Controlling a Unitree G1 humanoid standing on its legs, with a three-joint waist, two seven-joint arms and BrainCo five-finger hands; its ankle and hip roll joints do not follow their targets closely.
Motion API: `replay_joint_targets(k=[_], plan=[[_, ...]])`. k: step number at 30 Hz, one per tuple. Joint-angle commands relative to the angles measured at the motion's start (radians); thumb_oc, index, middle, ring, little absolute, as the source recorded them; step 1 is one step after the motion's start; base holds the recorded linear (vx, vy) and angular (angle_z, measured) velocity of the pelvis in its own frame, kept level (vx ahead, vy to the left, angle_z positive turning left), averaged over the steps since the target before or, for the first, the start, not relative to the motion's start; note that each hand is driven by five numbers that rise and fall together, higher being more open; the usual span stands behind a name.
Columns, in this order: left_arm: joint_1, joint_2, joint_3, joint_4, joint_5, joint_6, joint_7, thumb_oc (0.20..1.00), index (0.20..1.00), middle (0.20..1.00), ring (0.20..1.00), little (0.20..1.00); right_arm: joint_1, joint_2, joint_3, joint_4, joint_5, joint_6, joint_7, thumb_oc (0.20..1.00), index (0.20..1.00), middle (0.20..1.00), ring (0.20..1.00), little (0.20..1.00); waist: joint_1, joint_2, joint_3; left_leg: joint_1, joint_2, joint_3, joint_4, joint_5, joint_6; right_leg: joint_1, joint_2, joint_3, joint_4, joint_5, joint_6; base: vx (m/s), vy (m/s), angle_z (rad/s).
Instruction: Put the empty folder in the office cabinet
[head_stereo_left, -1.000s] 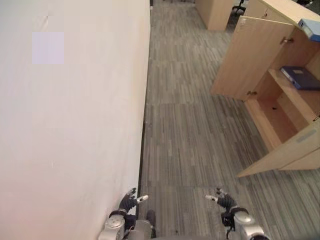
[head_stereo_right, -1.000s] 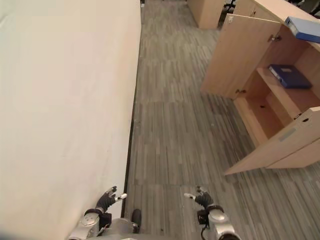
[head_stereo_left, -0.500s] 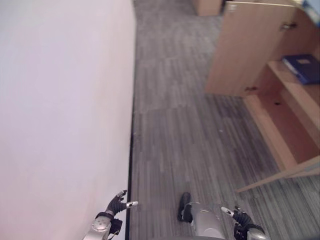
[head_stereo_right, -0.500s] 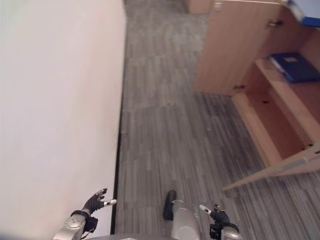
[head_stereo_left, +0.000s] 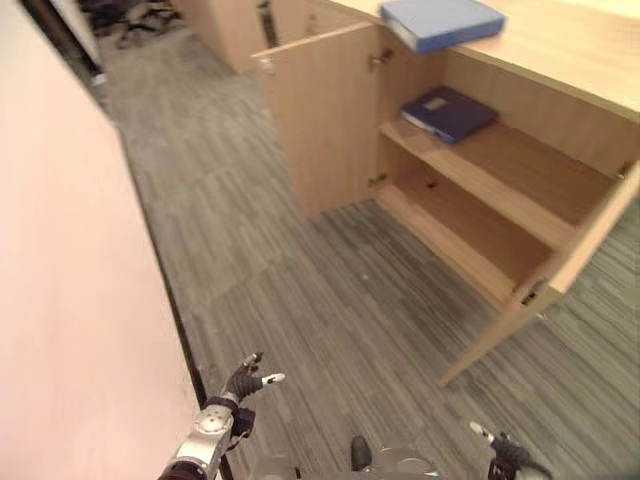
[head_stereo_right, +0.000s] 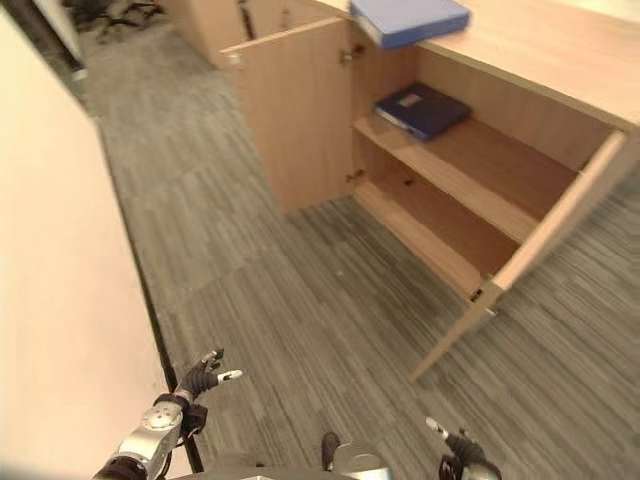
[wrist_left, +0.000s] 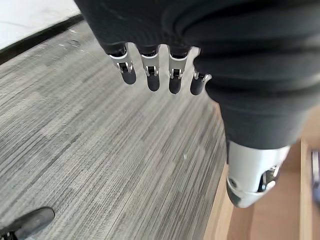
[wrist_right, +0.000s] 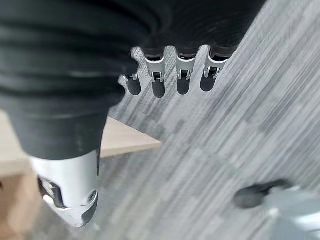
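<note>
Folder (head_stereo_left: 442, 22) I'm after, the light blue one, lies flat on top of the cabinet (head_stereo_left: 560, 50), above the open doors; a darker folder (head_stereo_left: 450, 112) sits on the upper shelf (head_stereo_left: 500, 170) inside. Both my hands hang low over the carpet, well short of the cabinet, fingers relaxed and holding nothing. My right hand (wrist_right: 170, 80) is on the cabinet's side, my left hand (head_stereo_left: 245, 380) farther off, so I'd reach up and forward with the right.

The office cabinet (head_stereo_left: 470, 200) stands open, its two doors (head_stereo_left: 320, 115) swung out to either side. The lower shelf (head_stereo_left: 450, 235) is bare; the upper shelf (head_stereo_left: 500, 165) carries a dark blue folder (head_stereo_left: 448, 110) at its far end, the rest free. Bare carpet floor (head_stereo_left: 300, 290) lies before it, with a wall (head_stereo_left: 70, 330) on the left.
</note>
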Motion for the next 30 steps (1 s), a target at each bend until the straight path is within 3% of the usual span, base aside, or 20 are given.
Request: replay_joint_targets(k=[1, 2, 4, 5, 6, 7, 8, 12, 15, 16, 18, 19, 20, 21, 22, 24, 25, 26, 28, 30], plan=[[-0.007, -0.002, -0.016, -0.019, -0.015, -0.035, 0.028, 1.000, 1.000, 1.000, 1.000, 1.000, 0.021, -0.047, 0.004, -0.042, 0.036, -0.023, 0.002, 1.000, 1.000, 1.000, 1.000, 1.000, 0.043, 0.046, 0.025, 0.052, -0.037, -0.041, -0.104, 0.043, 0.039, -0.057, -0.112, 0.159, 0.066, -0.082, 0.142, 0.51, 0.267, -0.89], [-0.007, -0.007, -0.013, -0.007, -0.027, -0.036, 0.036, 1.000, 1.000, 1.000, 1.000, 1.000, 0.007, -0.047, 0.008, -0.047, 0.035, -0.027, 0.001, 1.000, 1.000, 1.000, 1.000, 1.000, 0.055, 0.061, 0.020, 0.015, -0.028, -0.141, -0.166, 0.082, 0.024, -0.038, -0.102, 0.224, 0.087, -0.111, 0.144, 0.28, 0.119, -1.14], [-0.008, -0.008, -0.015, -0.001, -0.031, -0.038, 0.037, 1.000, 1.000, 1.000, 1.000, 1.000, 0.003, -0.046, 0.007, -0.049, 0.039, -0.028, 0.000, 1.000, 1.000, 1.000, 1.000, 1.000, 0.062, 0.065, 0.021, 0.007, -0.017, -0.175, -0.201, 0.103, 0.018, -0.031, -0.097, 0.253, 0.109, -0.136, 0.144, 0.36, 0.149, -1.30], [-0.008, -0.007, -0.017, 0.003, -0.034, -0.039, 0.037, 1.000, 1.000, 1.000, 1.000, 1.000, -0.002, -0.045, 0.006, -0.049, 0.043, -0.029, -0.004, 1.000, 1.000, 1.000, 1.000, 1.000, 0.071, 0.068, 0.022, -0.013, -0.007, -0.224, -0.228, 0.127, 0.013, -0.020, -0.091, 0.289, 0.127, -0.157, 0.143, 0.58, 0.249, -1.31], [-0.006, -0.002, -0.014, 0.010, -0.035, -0.039, 0.037, 1.000, 1.000, 1.000, 1.000, 1.000, -0.007, -0.036, 0.009, -0.046, 0.049, -0.029, -0.005, 1.000, 1.000, 1.000, 1.000, 1.000, 0.088, 0.071, 0.022, -0.060, -0.002, -0.329, -0.282, 0.143, -0.001, 0.006, -0.076, 0.380, 0.145, -0.192, 0.141, 0.45, 0.187, -1.22], [-0.006, -0.001, -0.014, 0.011, -0.035, -0.040, 0.036, 1.000, 1.000, 1.000, 1.000, 1.000, -0.007, -0.035, 0.009, -0.046, 0.049, -0.029, -0.005, 1.000, 1.000, 1.000, 1.000, 1.000, 0.091, 0.067, 0.023, -0.055, -0.002, -0.325, -0.285, 0.141, -0.001, 0.006, -0.077, 0.383, 0.151, -0.198, 0.139, 0.69, 0.380, -1.56], [-0.007, 0.010, -0.006, 0.014, -0.032, -0.045, 0.036, 1.000, 1.000, 1.000, 1.000, 1.000, -0.012, -0.029, 0.015, -0.030, 0.035, -0.023, 0.003, 1.000, 1.000, 1.000, 1.000, 1.000, 0.112, 0.070, 0.016, -0.100, 0.000, -0.410, -0.347, 0.152, -0.022, 0.042, -0.072, 0.507, 0.159, -0.235, 0.144, 0.40, 0.253, -1.42], [-0.012, 0.012, -0.005, 0.037, -0.021, -0.049, 0.037, 1.000, 1.000, 1.000, 1.000, 1.000, -0.012, -0.017, 0.008, -0.010, 0.023, -0.015, 0.010, 1.000, 1.000, 1.000, 1.000, 1.000, 0.118, 0.067, -0.007, -0.100, 0.026, -0.368, -0.361, 0.152, -0.030, 0.064, -0.123, 0.567, 0.135, -0.246, 0.179, 0.31, 0.466, -1.26], [-0.030, 0.026, -0.025, 0.060, 0.016, -0.064, 0.039, 1.000, 1.000, 1.000, 1.000, 1.000, 0.005, 0.016, -0.001, 0.013, 0.020, -0.013, 0.021, 1.000, 1.000, 1.000, 1.000, 1.000, 0.098, 0.024, -0.048, -0.039, 0.000, -0.239, -0.361, 0.154, -0.011, 0.043, -0.237, 0.557, 0.121, -0.156, 0.259, 0.23, 0.489, -0.46], [-0.030, 0.027, -0.025, 0.060, 0.016, -0.064, 0.039, 1.000, 1.000, 1.000, 1.000, 1.000, 0.005, 0.017, 0.000, 0.013, 0.020, -0.013, 0.021, 1.000, 1.000, 1.000, 1.000, 1.000, 0.103, 0.027, -0.051, -0.042, 0.004, -0.235, -0.364, 0.159, -0.011, 0.038, -0.235, 0.563, 0.116, -0.149, 0.262, 0.24, 0.418, -0.38], [-0.038, 0.050, -0.021, 0.031, 0.005, -0.059, 0.032, 1.000, 1.000, 1.000, 1.000, 1.000, 0.000, 0.034, 0.005, 0.011, 0.007, -0.002, 0.031, 1.000, 1.000, 1.000, 1.000, 1.000, 0.094, 0.000, -0.052, 0.036, -0.022, -0.126, -0.373, 0.114, 0.013, -0.025, -0.281, 0.482, 0.204, -0.022, 0.305, 0.19, 0.368, -0.57], [-0.039, 0.050, -0.021, 0.031, 0.005, -0.059, 0.032, 1.000, 1.000, 1.000, 1.000, 1.000, -0.001, 0.035, 0.006, 0.011, 0.007, -0.002, 0.031, 1.000, 1.000, 1.000, 1.000, 1.000, 0.097, 0.003, -0.052, 0.034, -0.018, -0.125, -0.375, 0.119, 0.013, -0.028, -0.277, 0.485, 0.200, -0.015, 0.306, 0.04, 0.255, -0.61], [-0.038, 0.060, -0.015, 0.010, -0.007, -0.056, 0.033, 1.000, 1.000, 1.000, 1.000, 1.000, -0.009, 0.035, 0.006, 0.007, 0.010, -0.004, 0.029, 1.000, 1.000, 1.000, 1.000, 1.000, 0.107, 0.007, -0.039, 0.055, -0.015, -0.090, -0.378, 0.117, 0.020, -0.069, -0.301, 0.399, 0.242, 0.057, 0.305, 0.03, 0.277, -0.57], [-0.039, 0.066, -0.014, -0.007, -0.013, -0.053, 0.032, 1.000, 1.000, 1.000, 1.000, 1.000, -0.015, 0.038, 0.007, 0.000, 0.004, -0.005, 0.025, 1.000, 1.000, 1.000, 1.000, 1.000, 0.109, 0.016, -0.034, 0.067, -0.021, -0.072, -0.378, 0.102, 0.032, -0.097, -0.326, 0.284, 0.290, 0.061, 0.275, 0.10, 0.576, -0.55], [-0.035, 0.075, -0.013, -0.018, -0.011, -0.050, 0.027, 1.000, 1.000, 1.000, 1.000, 1.000, -0.019, 0.047, 0.011, -0.005, 0.000, -0.006, 0.023, 1.000, 1.000, 1.000, 1.000, 1.000, 0.116, 0.024, -0.029, 0.084, -0.031, -0.020, -0.378, 0.084, 0.051, -0.118, -0.345, 0.122, 0.352, 0.041, 0.261, 0.13, 0.568, -0.36], [-0.026, 0.072, -0.006, -0.022, -0.012, -0.048, 0.019, 1.000, 1.000, 1.000, 1.000, 1.000, -0.022, 0.048, 0.015, -0.002, 0.004, -0.009, 0.023, 1.000, 1.000, 1.000, 1.000, 1.000, 0.116, 0.025, -0.030, 0.101, -0.058, 0.008, -0.378, 0.071, 0.073, -0.139, -0.268, 0.077, 0.380, -0.001, 0.265, 0.15, 0.500, -0.33], [-0.022, 0.068, 0.002, -0.023, -0.013, -0.044, 0.019, 1.000, 1.000, 1.000, 1.000, 1.000, -0.027, 0.049, 0.024, -0.002, 0.011, -0.012, 0.026, 1.000, 1.000, 1.000, 1.000, 1.000, 0.111, 0.022, -0.018, 0.131, -0.090, 0.032, -0.378, 0.049, 0.090, -0.187, -0.149, 0.036, 0.376, -0.072, 0.246, 0.15, 0.362, -0.51], [-0.021, 0.067, 0.004, -0.024, -0.016, -0.041, 0.020, 1.000, 1.000, 1.000, 1.000, 1.000, -0.029, 0.050, 0.031, -0.004, 0.012, -0.017, 0.025, 1.000, 1.000, 1.000, 1.000, 1.000, 0.111, 0.020, -0.012, 0.136, -0.102, 0.043, -0.378, 0.046, 0.093, -0.207, -0.105, 0.001, 0.344, -0.078, 0.240, 0.17, 0.295, -0.55], [-0.020, 0.065, 0.007, -0.025, -0.026, -0.036, 0.023, 1.000, 1.000, 1.000, 1.000, 1.000, -0.032, 0.056, 0.041, 0.001, 0.021, -0.024, 0.021, 1.000, 1.000, 1.000, 1.000, 1.000, 0.105, 0.006, 0.004, 0.167, -0.128, 0.056, -0.378, 0.024, 0.095, -0.221, -0.050, -0.102, 0.260, -0.077, 0.208, 0.16, 0.121, -0.36], [-0.021, 0.060, 0.000, -0.035, -0.025, -0.032, 0.015, 1.000, 1.000, 1.000, 1.000, 1.000, -0.020, 0.064, 0.041, 0.004, 0.036, -0.021, 0.022, 1.000, 1.000, 1.000, 1.000, 1.000, 0.091, 0.004, 0.003, 0.193, -0.144, 0.073, -0.378, 0.009, 0.098, -0.212, -0.045, -0.157, 0.190, -0.081, 0.181, 0.23, 0.071, 0.05]])
